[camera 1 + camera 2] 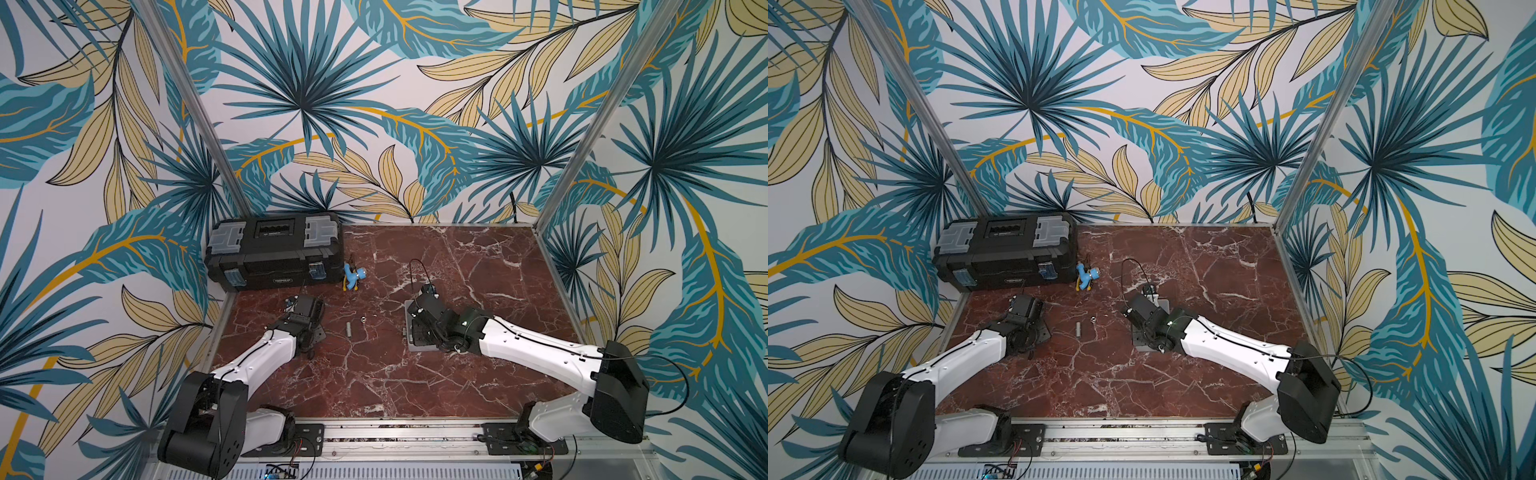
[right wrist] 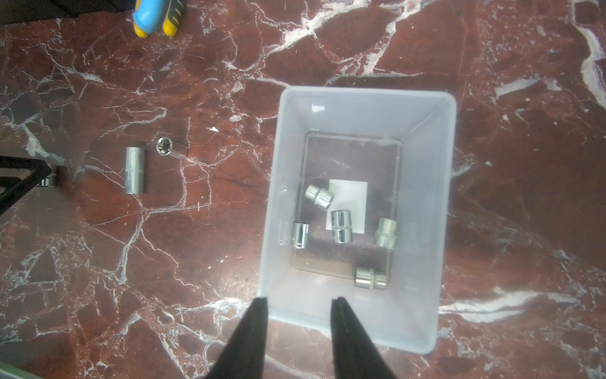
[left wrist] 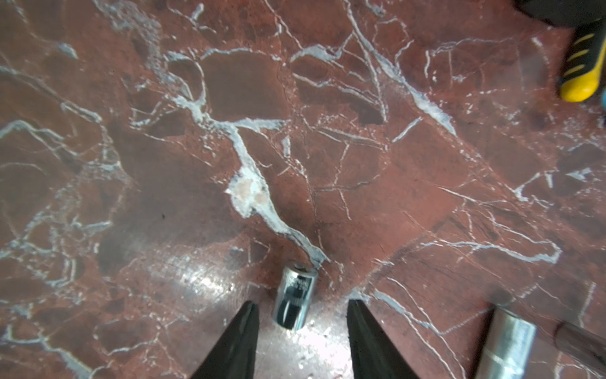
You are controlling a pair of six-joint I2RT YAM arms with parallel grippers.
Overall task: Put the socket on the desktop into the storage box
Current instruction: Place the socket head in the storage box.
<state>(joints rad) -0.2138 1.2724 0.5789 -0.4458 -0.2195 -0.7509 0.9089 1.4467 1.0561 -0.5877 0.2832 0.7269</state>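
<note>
The left jaws stood partly open around a small shiny socket [image 3: 295,297], not touching it. It lay on the bench [image 3: 426,157], low in the middle of the left wrist view. The right jaws hung partly open and empty over the storage box [image 2: 426,213], where five sockets [image 2: 341,230] lay.

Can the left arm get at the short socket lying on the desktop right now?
Probably yes: the short socket lies at the left gripper's spread fingertips on bare desktop, with nothing between them; the long socket lies apart from it.
</note>
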